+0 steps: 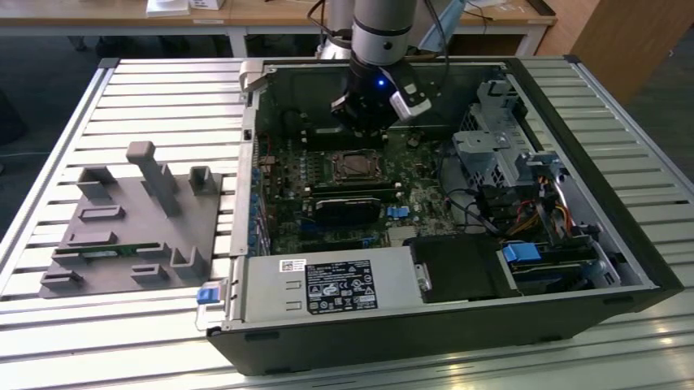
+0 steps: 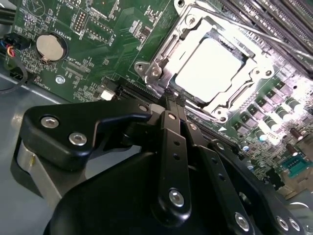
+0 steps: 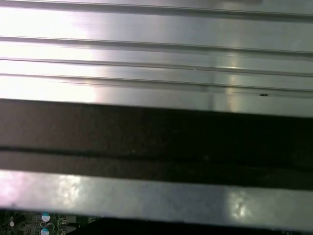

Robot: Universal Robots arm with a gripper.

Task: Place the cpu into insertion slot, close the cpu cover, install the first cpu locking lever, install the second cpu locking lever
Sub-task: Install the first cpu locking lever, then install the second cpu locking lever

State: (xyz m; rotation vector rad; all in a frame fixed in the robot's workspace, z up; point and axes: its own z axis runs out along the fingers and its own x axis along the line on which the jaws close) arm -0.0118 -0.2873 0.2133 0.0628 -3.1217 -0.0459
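Your black metal gripper (image 2: pixel 175 100) has its two slim fingers pressed together, empty, tips just beside the socket. The flat, pale silver-grey square cpu (image 2: pixel 211 67) lies in the black-rimmed square insertion slot (image 1: pixel 353 166) on the green circuit board (image 2: pixel 88 58). The thin, shiny steel cpu cover (image 2: pixel 164 54) frames the chip, lying down around it.

Open computer case (image 1: pixel 542 268), hand (image 1: pixel 363 122) above insertion slot (image 1: pixel 353 166), grey fixture (image 1: pixel 130 223) beside
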